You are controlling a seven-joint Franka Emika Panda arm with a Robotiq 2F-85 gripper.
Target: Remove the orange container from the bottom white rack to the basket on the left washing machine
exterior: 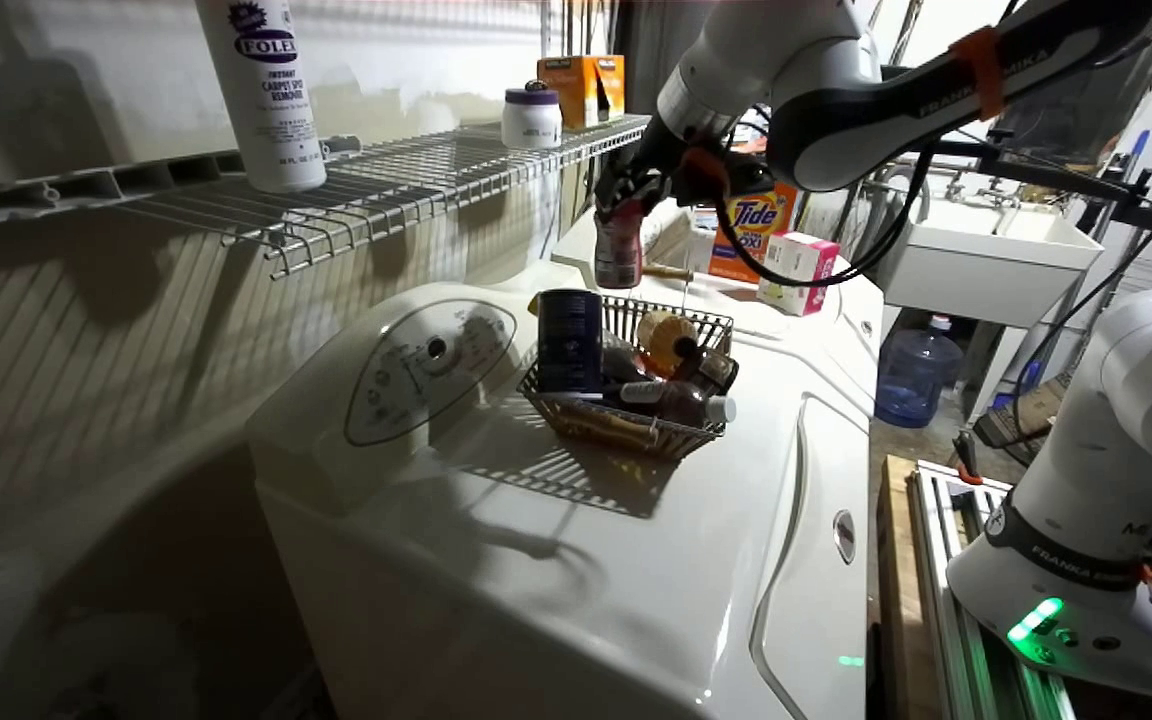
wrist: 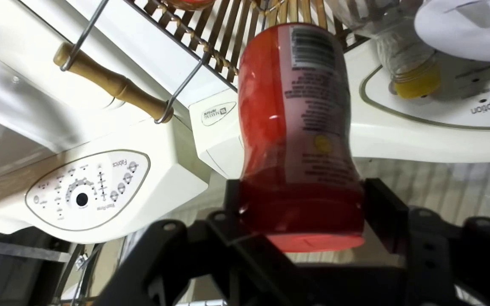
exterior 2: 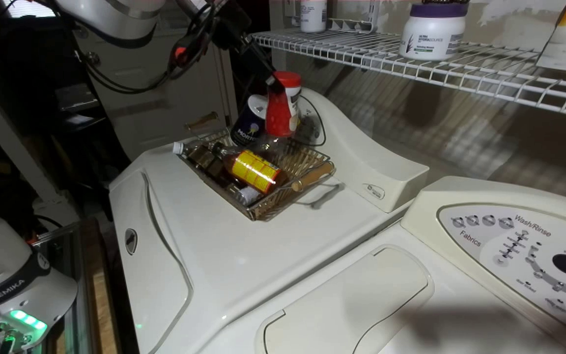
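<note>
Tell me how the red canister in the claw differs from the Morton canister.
Color: the red canister is mostly red with a pale label, while the Morton canister is dark blue with a white top. Shape: the red canister narrows at its waist, whereas the Morton canister has straight sides. State: the claw grips the red canister above the basket, while the Morton canister sits inside the basket. Both are rounded containers.

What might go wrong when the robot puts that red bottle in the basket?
The red container might slip if the gripper loosens, since it is held in the air. The basket looks crowded, so the container might land on the yellow-labelled bottle and tip over. It could also knock the dark blue canister, which stands higher than the basket's rim.
</note>
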